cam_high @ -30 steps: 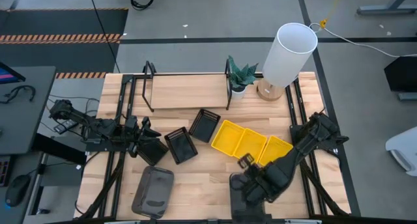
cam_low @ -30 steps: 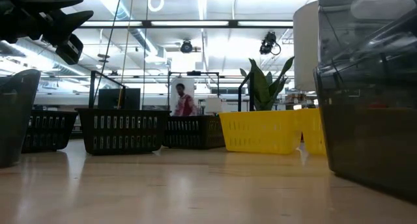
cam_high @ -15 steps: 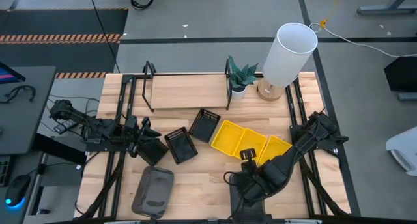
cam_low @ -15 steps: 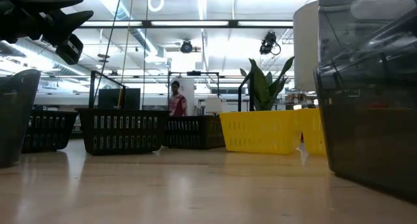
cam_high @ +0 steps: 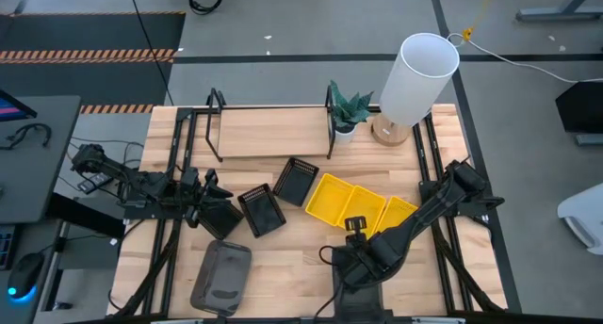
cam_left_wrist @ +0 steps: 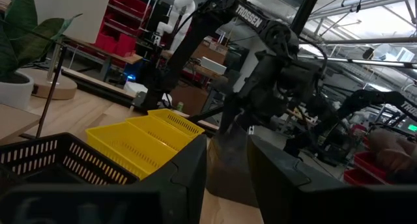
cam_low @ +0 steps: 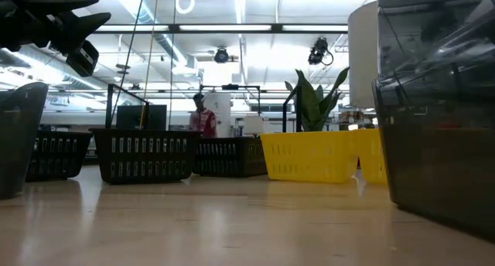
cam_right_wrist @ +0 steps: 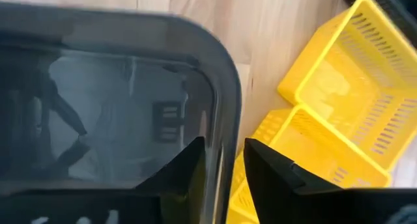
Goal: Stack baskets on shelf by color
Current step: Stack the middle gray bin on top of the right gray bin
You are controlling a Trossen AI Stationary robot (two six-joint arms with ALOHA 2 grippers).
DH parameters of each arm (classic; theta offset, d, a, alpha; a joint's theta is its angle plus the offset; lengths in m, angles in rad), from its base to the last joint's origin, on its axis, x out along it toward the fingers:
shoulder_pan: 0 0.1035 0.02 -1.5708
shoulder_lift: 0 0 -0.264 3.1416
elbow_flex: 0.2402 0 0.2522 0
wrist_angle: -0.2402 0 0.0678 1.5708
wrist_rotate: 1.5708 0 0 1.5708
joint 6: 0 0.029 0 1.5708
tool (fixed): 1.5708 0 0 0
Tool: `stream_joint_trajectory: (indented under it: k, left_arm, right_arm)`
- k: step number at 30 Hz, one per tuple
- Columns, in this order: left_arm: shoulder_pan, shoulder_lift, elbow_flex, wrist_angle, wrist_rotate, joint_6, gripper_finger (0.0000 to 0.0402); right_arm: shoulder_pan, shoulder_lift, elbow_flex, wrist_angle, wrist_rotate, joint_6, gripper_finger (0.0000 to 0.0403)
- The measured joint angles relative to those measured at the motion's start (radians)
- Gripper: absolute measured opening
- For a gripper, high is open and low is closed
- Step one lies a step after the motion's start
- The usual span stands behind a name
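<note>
The right gripper (cam_right_wrist: pixel 221 162) straddled the grey basket's (cam_right_wrist: pixel 117 100) rim, one finger inside, pinching it for lifting; yellow baskets (cam_right_wrist: pixel 339 113) lay just beyond. The left gripper (cam_left_wrist: pixel 225 168) hung still, part-open and empty.

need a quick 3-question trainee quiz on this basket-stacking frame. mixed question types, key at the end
1. Yes or no: does the shelf hold any basket yet?
2. How many yellow baskets are in view?
3. The right gripper is at the rim of: A) a grey basket, B) a black basket, C) the plant pot.

Key: 1 no; 2 three; 3 A.
</note>
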Motion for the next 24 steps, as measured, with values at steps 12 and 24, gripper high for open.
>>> stream_joint_trajectory:
  k: [12,24]
  left_arm:
    - [0.000,0.000,0.000,0.000,0.000,0.000,0.0117]
    - [0.000,0.000,0.000,0.000,0.000,0.000,0.0117]
  right_arm:
    - [-0.008,0.000,-0.026,0.019,-0.034,-0.024,0.0014]
    - [-0.046,-0.001,-0.027,0.072,-0.147,-0.151,0.0008]
